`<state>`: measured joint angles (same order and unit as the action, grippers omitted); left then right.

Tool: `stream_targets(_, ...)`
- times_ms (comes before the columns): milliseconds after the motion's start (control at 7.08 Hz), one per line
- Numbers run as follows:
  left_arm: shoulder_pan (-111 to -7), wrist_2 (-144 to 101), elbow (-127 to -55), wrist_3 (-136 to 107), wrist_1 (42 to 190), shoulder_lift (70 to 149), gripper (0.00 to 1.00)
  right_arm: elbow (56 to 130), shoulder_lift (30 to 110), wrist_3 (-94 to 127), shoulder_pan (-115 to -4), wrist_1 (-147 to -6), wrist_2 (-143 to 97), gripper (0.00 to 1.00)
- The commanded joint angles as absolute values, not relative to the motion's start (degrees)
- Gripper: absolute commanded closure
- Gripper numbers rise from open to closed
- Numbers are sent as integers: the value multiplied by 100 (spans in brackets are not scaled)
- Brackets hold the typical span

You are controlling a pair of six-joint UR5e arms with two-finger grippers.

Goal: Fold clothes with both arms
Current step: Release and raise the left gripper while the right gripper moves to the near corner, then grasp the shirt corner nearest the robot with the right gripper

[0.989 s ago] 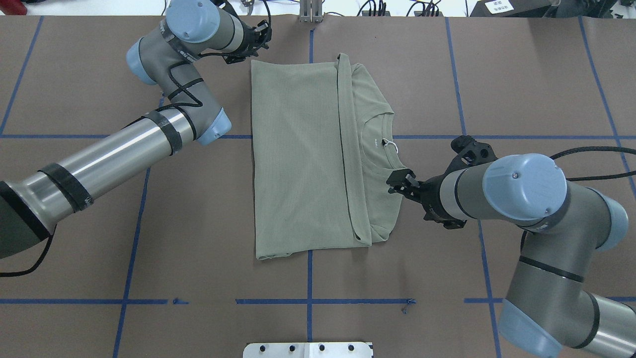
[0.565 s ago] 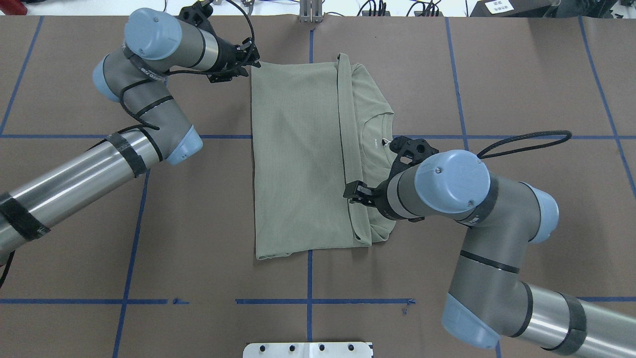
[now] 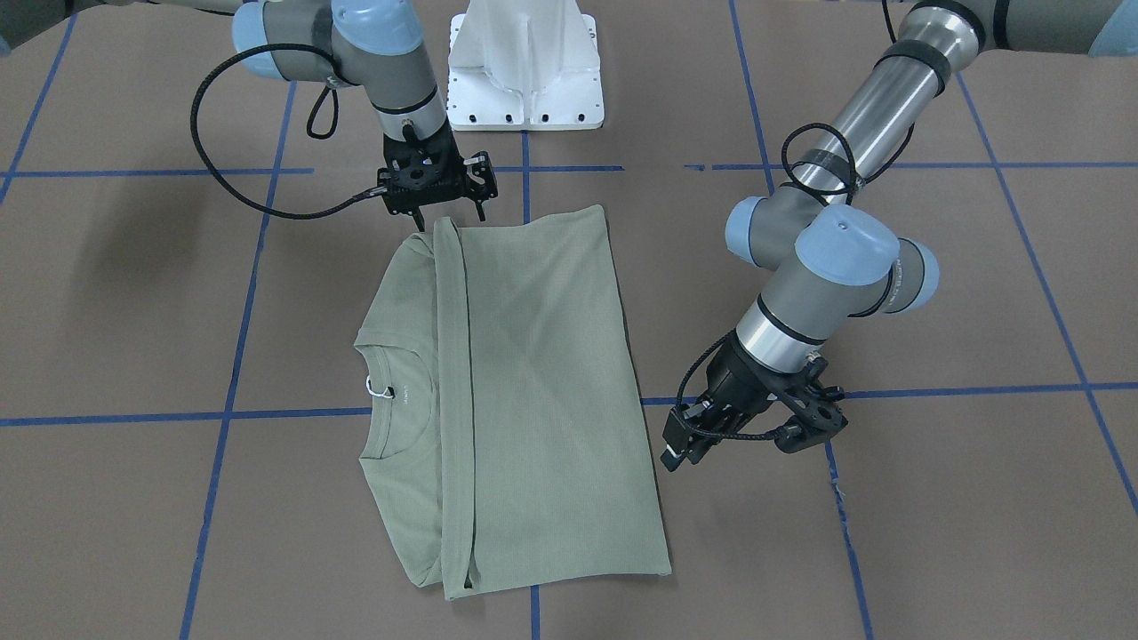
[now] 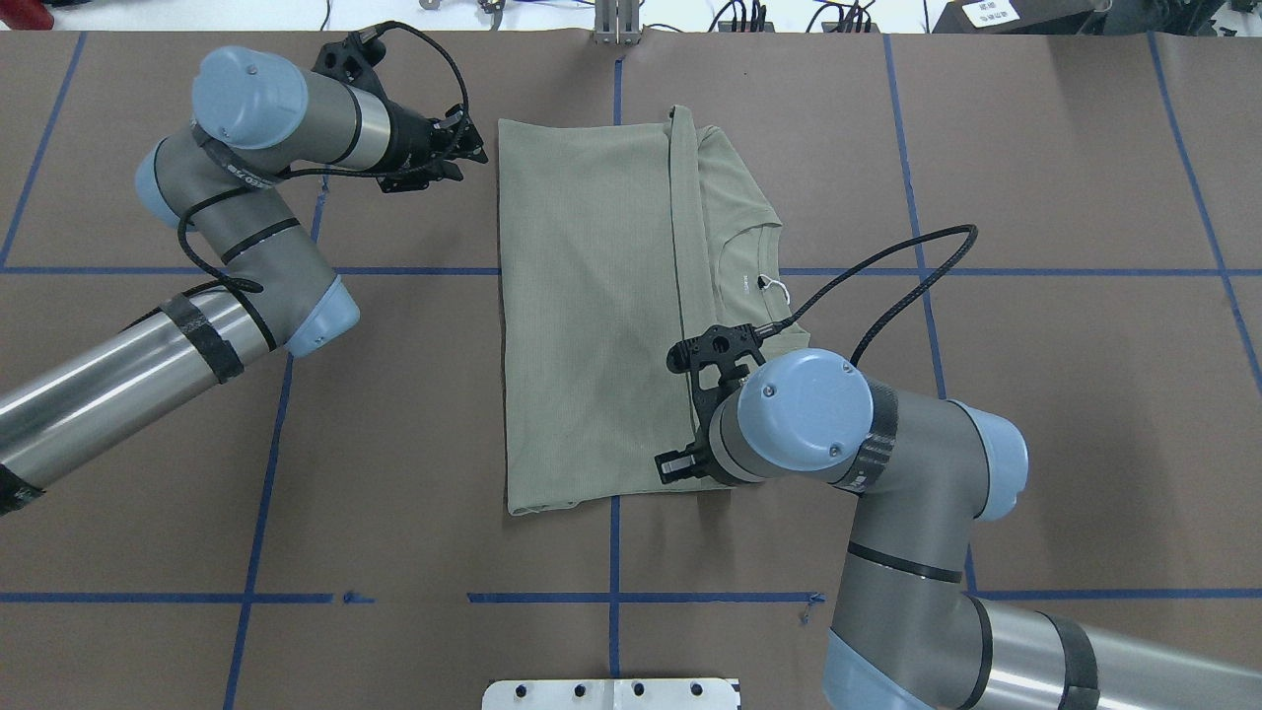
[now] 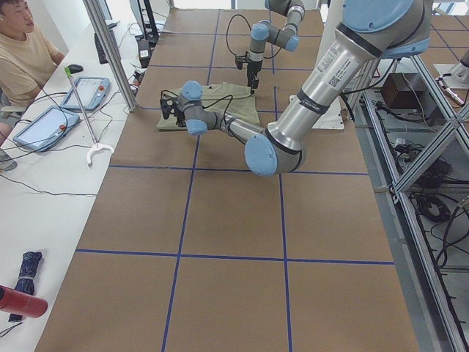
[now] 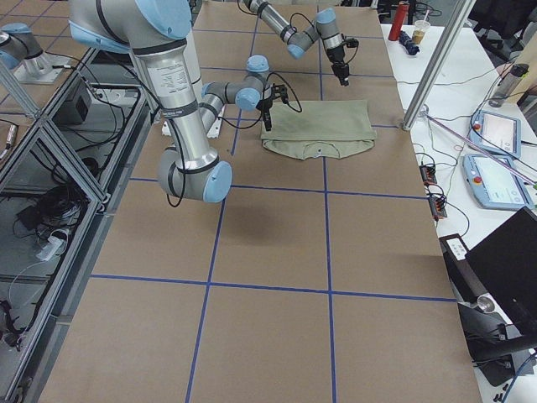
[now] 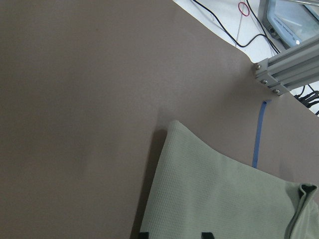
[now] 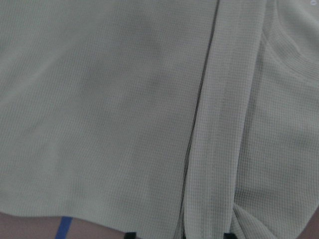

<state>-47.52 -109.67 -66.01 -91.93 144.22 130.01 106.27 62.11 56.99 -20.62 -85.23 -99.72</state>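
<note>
The sage-green shirt lies flat and folded lengthwise, a sleeve band along the fold, with collar and white tag exposed on the right. My left gripper is open and empty, just off the shirt's far left corner; its wrist view shows that corner ahead of the spread fingertips. My right gripper is open and empty, low over the shirt's near edge at the fold; its wrist view is filled with shirt. In the front-facing view the shirt, right gripper and left gripper all show.
Brown table cover with blue tape lines. The white metal base stands at the robot's edge. An aluminium post stands at the far edge. An operator with tablets sits beyond the far side.
My left gripper has moved back toward me to beside the shirt's far left corner. My right gripper has swept left across the shirt and toward its near edge.
</note>
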Motion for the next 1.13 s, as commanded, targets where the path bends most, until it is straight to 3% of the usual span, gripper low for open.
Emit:
stream_targets(0,-4729,-10969,-6644,-9193,14458,12841,53,10486,6205,4802,-1899,-8561,-9783,79)
stream_targets(141,-4711,-10960,-6636,-9193,14467,12832,53,10451,6205,4773,-1890,-8561,-9765,80)
stream_targets(424,-4702,-10960,-6645,-9193,14476,12779,52,10459,6196,4555,-1907,-8648,-9738,100)
stream_targets(989,-4658,-10934,-6645,-9246,14476,12788,50,10677,6327,4359,-2188,-8789,-9835,100)
